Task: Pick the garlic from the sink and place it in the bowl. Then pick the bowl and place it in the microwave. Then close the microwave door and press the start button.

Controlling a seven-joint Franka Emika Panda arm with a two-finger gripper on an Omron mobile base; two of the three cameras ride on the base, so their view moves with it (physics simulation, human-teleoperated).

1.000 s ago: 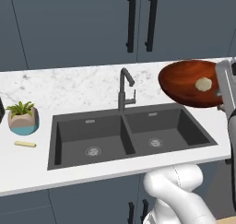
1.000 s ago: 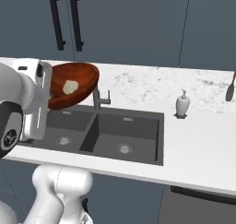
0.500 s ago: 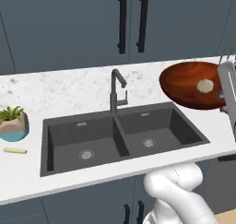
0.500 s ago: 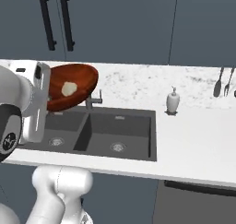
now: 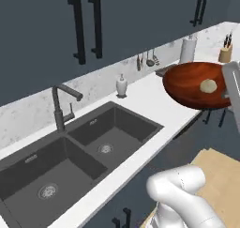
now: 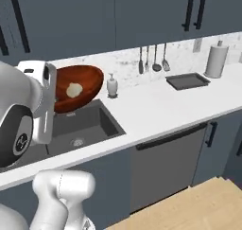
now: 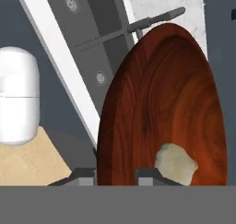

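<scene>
Bowl carried aloft, level so garlic stays inside | gripper clamped on its rim | sink behind, microwave-bound, I judge

A white soap dispenser stands mid-frame on the white counter. Upper right, utensils hang above a dark tray, paper towel roll beside it.

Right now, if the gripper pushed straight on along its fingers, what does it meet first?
The bowl itself: the gripper is shut on its rim, with the garlic inside. Past the bowl, the line looks to run down toward the sink, though depth is unclear.
</scene>
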